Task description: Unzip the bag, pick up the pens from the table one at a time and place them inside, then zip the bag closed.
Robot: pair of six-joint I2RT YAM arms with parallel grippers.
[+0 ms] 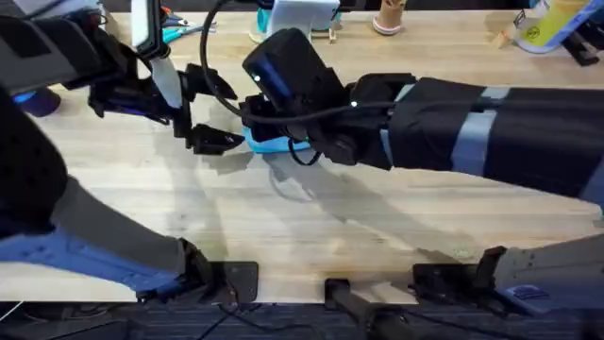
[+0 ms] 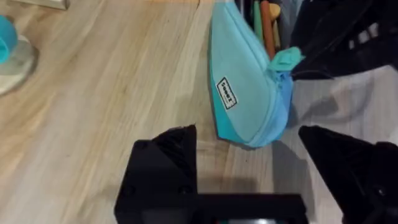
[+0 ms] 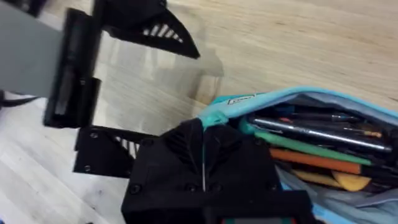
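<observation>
Bag (image 2: 249, 93) lying unzipped near the table's (image 1: 377, 236) middle, green pen (image 3: 305, 148) and orange pen (image 3: 311, 159) showing inside. Right gripper (image 3: 204, 144) pressing together on zipper pull (image 3: 214, 117). Left gripper (image 2: 249, 168) spreading wide just beside bag's end.

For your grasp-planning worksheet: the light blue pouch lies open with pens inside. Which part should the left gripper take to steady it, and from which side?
Grip the bag's closed, tapered end. It points at the open left gripper, whose fingers already flank it, so a straight approach along the table probably suits. The right gripper is shut at the zipper tab, near that end.
</observation>
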